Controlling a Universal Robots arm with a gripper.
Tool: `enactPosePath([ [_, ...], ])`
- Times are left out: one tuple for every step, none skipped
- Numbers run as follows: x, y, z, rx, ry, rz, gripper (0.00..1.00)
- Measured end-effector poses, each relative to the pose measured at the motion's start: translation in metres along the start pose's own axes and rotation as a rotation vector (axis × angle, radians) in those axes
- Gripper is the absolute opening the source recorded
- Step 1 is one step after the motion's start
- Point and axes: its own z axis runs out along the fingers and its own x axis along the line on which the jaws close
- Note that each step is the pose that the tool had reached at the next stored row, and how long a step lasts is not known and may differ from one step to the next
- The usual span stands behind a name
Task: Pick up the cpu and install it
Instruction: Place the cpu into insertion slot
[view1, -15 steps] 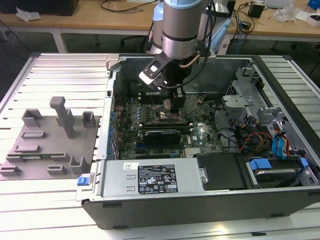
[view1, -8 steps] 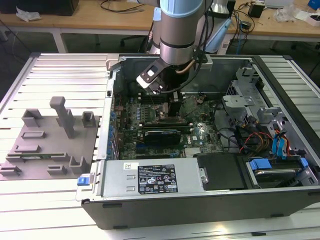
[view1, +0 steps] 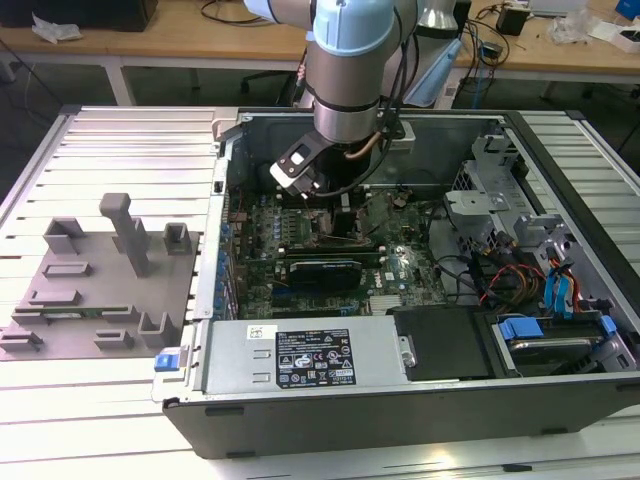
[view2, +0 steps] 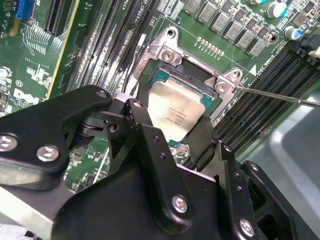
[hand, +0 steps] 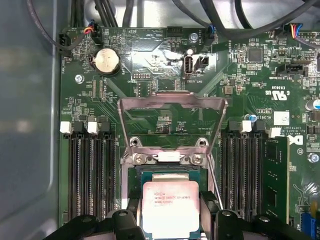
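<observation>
Gripper (view2: 170, 125) is down inside the open computer case (view1: 400, 400), over the motherboard (hand: 150, 60). Its two black fingers (view2: 136, 112) are closed on opposite edges of the cpu (view2: 175, 112), so it looks clamped on the chip, with the silvery lid facing up and clear between them. Gripping by the edges leaves the underside free to meet the socket.

The cpu sits flat and square in the socket (view2: 197, 71) opening, or right on top of it. I cannot tell whether it is fully seated. In the first wrist view the cpu (hand: 170, 207) lines up with the socket frame, sides parallel.

The load plate (hand: 172, 98) is flipped back, away from the opening, and the thin retention lever (view2: 280, 96) is swung out to the side. Both are out of the way so the chip can go straight down. Nothing is latched over the cpu yet.

Memory slots (hand: 90, 175) run along both sides of the socket, leaving the fingers a narrow gap to work in.
</observation>
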Motion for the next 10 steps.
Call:
enactPosePath([
  [0.0000,0.0000,0.0003,-0.0001,0.0001,0.001,0.55],
  [0.0000,0.0000,0.0009,0.0000,0.0000,0.001,0.55],
  [0.0000,0.0000,0.0013,0.0000,0.0000,0.001,0.55],
  [0.0000,-0.0001,0.0017,0.0000,-0.0001,0.001,0.55],
  [0.0000,-0.0001,0.0024,0.0000,-0.0001,0.001,0.55],
  [-0.0001,-0.0001,0.0028,0.0002,-0.0003,0.001,0.55],
  [-0.0001,-0.0001,0.0028,0.0002,-0.0005,0.001,0.55],
  [0.0000,-0.0001,0.0029,0.0002,-0.0004,0.001,0.55],
  [0.0000,-0.0001,0.0030,0.0000,-0.0002,0.001,0.55],
  [0.0000,-0.0001,0.0030,0.0001,-0.0002,0.002,0.55],
])
